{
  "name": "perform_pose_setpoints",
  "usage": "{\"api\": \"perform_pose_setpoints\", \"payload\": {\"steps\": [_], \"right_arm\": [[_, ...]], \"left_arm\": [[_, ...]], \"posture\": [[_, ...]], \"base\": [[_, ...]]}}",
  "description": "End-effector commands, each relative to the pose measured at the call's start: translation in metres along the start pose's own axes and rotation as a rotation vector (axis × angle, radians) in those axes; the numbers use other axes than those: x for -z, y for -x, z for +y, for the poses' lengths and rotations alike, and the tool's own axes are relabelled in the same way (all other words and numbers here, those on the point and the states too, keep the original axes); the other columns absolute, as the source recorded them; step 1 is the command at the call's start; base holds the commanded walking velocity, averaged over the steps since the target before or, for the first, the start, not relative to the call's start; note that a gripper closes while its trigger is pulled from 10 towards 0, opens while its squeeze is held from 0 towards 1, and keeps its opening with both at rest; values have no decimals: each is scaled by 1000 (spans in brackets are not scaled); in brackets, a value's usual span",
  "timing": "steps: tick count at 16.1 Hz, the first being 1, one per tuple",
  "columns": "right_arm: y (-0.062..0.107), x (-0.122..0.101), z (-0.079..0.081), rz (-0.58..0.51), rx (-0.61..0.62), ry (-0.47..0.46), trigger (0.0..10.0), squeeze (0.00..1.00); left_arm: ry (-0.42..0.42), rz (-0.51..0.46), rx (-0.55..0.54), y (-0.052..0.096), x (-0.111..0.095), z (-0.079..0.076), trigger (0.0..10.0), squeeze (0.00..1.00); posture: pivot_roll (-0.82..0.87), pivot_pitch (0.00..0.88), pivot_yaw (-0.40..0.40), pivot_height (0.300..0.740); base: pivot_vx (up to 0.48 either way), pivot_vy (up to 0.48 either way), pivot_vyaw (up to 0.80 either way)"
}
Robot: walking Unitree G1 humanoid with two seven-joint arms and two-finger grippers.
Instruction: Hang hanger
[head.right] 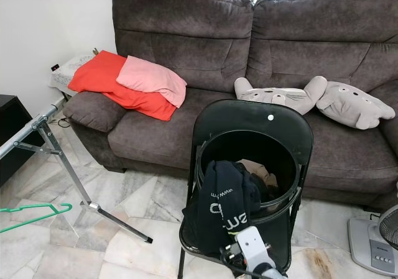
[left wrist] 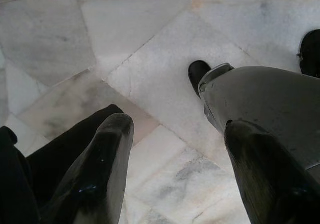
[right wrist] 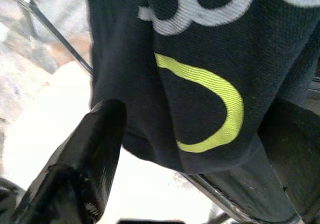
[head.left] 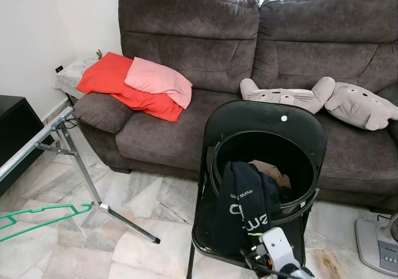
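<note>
Closest to the head camera, at the bottom edge, is the silver wrist of the right arm (head.left: 278, 249); it reaches forward and a little down toward a black garment (head.left: 242, 207), and the frame cuts it off below. In the right wrist view the right gripper (right wrist: 197, 149) has its two black fingers (right wrist: 92, 149) spread wide, one on each side of the hanging dark cloth with white letters and a yellow-green curve. The fingers are near the cloth, but I cannot tell if they touch it.

The garment hangs over the front rim of a round black basket (head.left: 297, 167), which stands on the seat of a black folding chair (head.left: 267, 120). Some beige cloth is inside the basket, mostly hidden.

The left gripper (left wrist: 175, 184) points down at the marble floor (head.left: 143, 229), with its fingers set wide apart and nothing between them. Beside it a grey leg of the robot and a dark foot are in view.

The green hanger (head.left: 43, 215) is low at the left, near the metal drying rack (head.left: 68, 148). Its long axis runs left to right, tilted slightly, and its left end is cut by the frame edge. I cannot tell if it hangs or lies on the floor.

Behind stands a dark grey sofa (head.left: 186, 30) with red and pink cushions (head.left: 140, 83) and two grey plush pillows (head.left: 323, 99).
</note>
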State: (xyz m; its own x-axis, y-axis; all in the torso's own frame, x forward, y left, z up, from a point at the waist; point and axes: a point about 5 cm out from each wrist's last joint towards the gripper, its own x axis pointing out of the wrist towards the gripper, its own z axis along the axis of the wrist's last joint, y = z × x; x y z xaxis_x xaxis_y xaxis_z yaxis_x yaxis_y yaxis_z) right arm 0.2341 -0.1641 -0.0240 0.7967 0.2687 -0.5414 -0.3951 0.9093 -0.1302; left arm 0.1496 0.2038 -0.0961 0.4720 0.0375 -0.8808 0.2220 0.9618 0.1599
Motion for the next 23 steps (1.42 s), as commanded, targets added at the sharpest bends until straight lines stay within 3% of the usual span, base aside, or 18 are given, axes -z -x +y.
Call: {"api": "perform_pose_setpoints", "payload": {"steps": [1,2,3,4,5,6,23], "right_arm": [[-1,5,-1,28,13,10,2118,0],[-2,4,-1,28,10,9,3412,0],[-4,4,-1,30,9,10,10000,0],[-4,3,-1,29,8,10,10000,0],[-5,3,-1,28,6,7,6980,0],[-6,3,-1,28,5,7,0,0],[-8,-3,-1,-21,12,22,0,0]], "left_arm": [[-3,12,-4,1,4,3,10000,0],[-3,11,-4,1,3,3,10000,0],[-2,11,-5,1,3,3,10000,0],[-1,10,-6,1,3,3,10000,0],[0,10,-6,1,2,3,10000,0],[0,9,-6,0,2,3,10000,0],[-19,8,3,0,1,2,10000,0]], "posture": [[-34,75,40,740],[-31,74,40,740],[-30,73,40,740],[-30,73,40,740],[-30,70,40,740],[-30,68,41,740],[-30,35,37,740]], "base": [[0,0,0],[0,0,0],[0,0,0],[0,0,0],[0,0,0],[0,0,0],[0,0,0]]}}
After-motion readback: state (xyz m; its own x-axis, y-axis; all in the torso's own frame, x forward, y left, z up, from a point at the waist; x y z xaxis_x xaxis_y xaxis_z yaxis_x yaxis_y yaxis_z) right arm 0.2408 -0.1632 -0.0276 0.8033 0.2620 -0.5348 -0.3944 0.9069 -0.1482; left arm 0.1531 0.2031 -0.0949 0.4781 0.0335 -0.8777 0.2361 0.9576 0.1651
